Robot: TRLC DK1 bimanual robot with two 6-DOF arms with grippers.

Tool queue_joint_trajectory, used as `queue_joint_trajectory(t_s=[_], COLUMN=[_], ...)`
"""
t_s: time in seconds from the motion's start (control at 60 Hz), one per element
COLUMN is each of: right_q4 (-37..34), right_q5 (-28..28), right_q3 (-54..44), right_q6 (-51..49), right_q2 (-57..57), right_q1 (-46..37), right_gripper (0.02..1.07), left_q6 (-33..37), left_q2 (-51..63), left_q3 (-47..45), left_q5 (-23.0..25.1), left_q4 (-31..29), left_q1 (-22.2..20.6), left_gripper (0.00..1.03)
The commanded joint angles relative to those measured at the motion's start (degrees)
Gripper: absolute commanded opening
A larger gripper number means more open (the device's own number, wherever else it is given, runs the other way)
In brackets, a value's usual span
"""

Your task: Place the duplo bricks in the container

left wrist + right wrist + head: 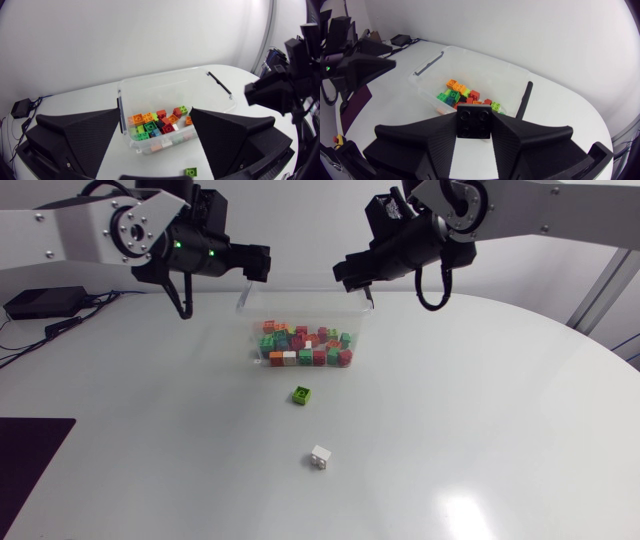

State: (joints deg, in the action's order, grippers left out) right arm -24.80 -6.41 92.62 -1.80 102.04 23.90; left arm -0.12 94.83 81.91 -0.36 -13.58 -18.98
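A clear plastic container (243,308) holding several coloured duplo bricks (305,345) stands at the back middle of the table. My left gripper (260,263) hovers above its left end, fingers wide open with nothing between them; in the left wrist view the container (165,77) lies below and ahead of the gripper (155,145). My right gripper (347,275) hangs over the container's right end, shut on a black brick (475,122). A green brick (302,394) and a white brick (321,457) lie loose on the table in front of the container.
The table is white and round. A black box with cables (45,302) sits at the far left, and a dark mat (30,455) lies at the front left edge. The green brick (191,172) lies just in front of the container.
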Motion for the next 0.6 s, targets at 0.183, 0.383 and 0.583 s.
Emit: queue_joint_trajectory(t_s=[0.183, 0.383, 0.583], right_q4=[8.45, 13.46, 9.42], right_q5=[-0.62, -1.41, -1.93], right_q3=[4.85, 8.72, 19.71], right_q6=[-1.45, -1.98, -2.42], right_q2=[8.44, 15.12, 24.00], right_q1=[0.62, 0.80, 0.09], right_gripper=[0.37, 0.39, 1.03], left_q6=[4.51, 6.36, 6.36], left_q2=[-4.74, -5.09, -4.30], left_q3=[-11.07, -16.34, -19.07], left_q5=[4.67, 7.57, 8.62], left_q4=[-3.73, -3.99, -3.82], left_q1=[-1.67, -2.73, -3.78], left_gripper=[0.98, 0.98, 0.98])
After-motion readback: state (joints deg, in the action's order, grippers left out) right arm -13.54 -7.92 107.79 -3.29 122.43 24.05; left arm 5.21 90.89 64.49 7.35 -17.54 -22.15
